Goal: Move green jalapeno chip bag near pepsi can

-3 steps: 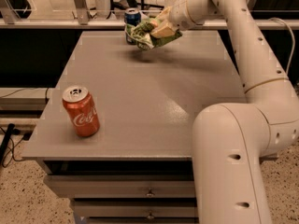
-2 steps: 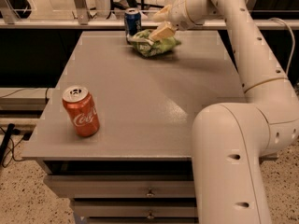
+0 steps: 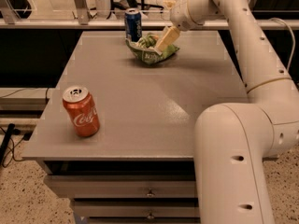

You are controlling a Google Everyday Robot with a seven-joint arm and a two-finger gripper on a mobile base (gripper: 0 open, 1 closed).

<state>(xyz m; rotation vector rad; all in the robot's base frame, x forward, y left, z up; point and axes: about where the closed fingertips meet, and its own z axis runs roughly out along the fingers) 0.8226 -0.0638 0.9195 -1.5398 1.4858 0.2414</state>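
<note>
- FAR END OF THE TABLE: The gripper is slanting down from the right into the top of the bag. It is wide open and is not clamping the foil.
- The bag is lying crumpled on the table, just beside the Pepsi can, to its right and slightly nearer the camera. Whether the two are touching cannot be told.
- The placement is looking as good as made, so the risks are probably all in the withdrawal.
- If the gripper is closing on the foil again as it pulls away, it is likely to be dragging the bag back out from beside the can and undoing the move.
- Even with the hold released, a crinkled fold could be catching on the gripper, so the light bag could be lifting or sliding along with it.
- The Pepsi can is standing upright, tall and narrow, close to the table's far edge. A sideways push passed through the bag, or a brush from the gripper, could be tipping it over or sending it off the back.
- The arm is arching over the table's right side. A straight retreat up and to the right is looking safer than any swing left across the can.
- The Coke can is standing well apart at the near left corner and is seemingly facing no danger.
</note>
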